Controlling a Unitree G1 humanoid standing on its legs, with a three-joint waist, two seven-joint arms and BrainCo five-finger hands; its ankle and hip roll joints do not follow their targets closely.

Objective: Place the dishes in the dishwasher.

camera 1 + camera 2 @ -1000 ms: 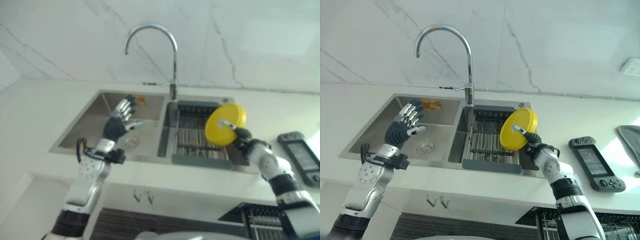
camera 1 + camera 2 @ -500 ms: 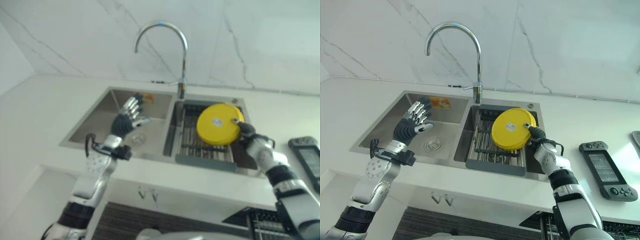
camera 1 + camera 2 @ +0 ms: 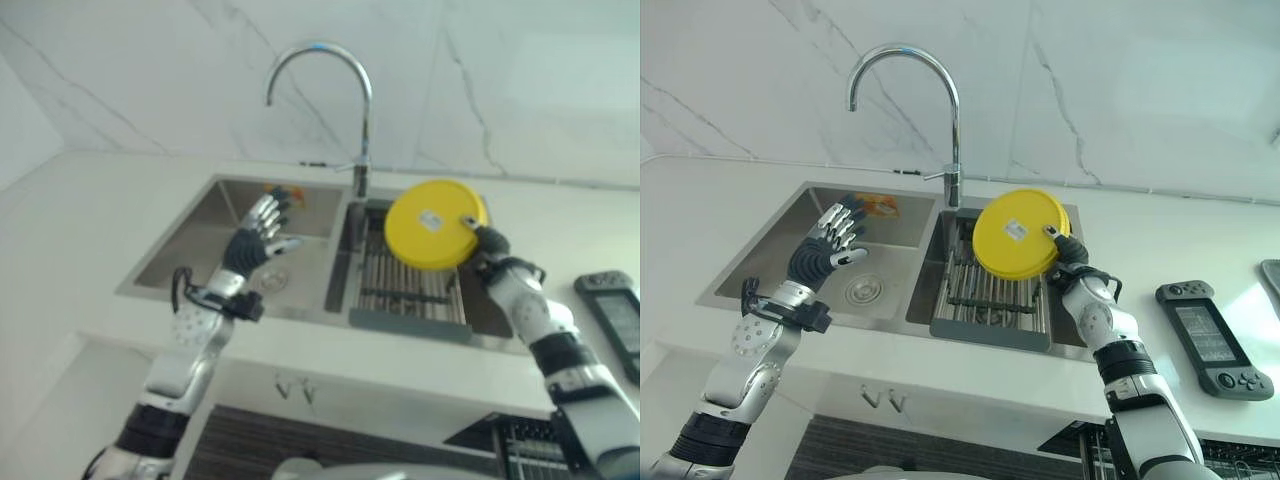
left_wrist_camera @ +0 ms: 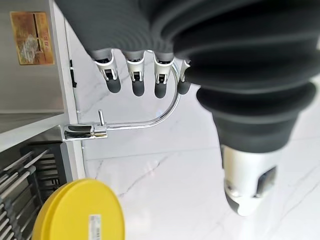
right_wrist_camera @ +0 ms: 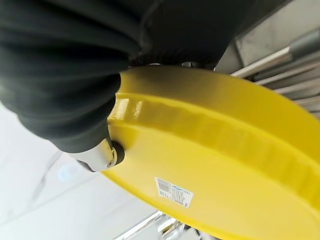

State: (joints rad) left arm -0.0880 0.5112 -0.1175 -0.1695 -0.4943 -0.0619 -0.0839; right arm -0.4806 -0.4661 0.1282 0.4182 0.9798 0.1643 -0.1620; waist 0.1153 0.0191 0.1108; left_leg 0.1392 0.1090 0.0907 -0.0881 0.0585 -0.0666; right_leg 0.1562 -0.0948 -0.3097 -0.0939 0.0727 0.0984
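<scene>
My right hand [image 3: 1072, 258] pinches the rim of a yellow plate [image 3: 1016, 234] and holds it upright above the right sink basin. The plate's underside, with a small white label, faces me. In the right wrist view the thumb [image 5: 102, 152] presses on the yellow plate [image 5: 225, 165]. My left hand [image 3: 825, 243] hovers over the left sink basin [image 3: 780, 265] with straight, spread fingers and holds nothing. The left wrist view shows the same plate [image 4: 82, 212] past its fingertips [image 4: 134, 86].
A steel double sink is set in a white counter [image 3: 1170, 250]. A grey drying rack [image 3: 990, 300] fills the right basin. A curved tap [image 3: 930, 100] rises behind the divider. A black handheld game console [image 3: 1213, 340] lies on the counter at right. A dishwasher rack [image 3: 520, 440] shows at lower right.
My right hand has raised the yellow plate up and slightly left, off the rack. The left hand has stayed in place.
</scene>
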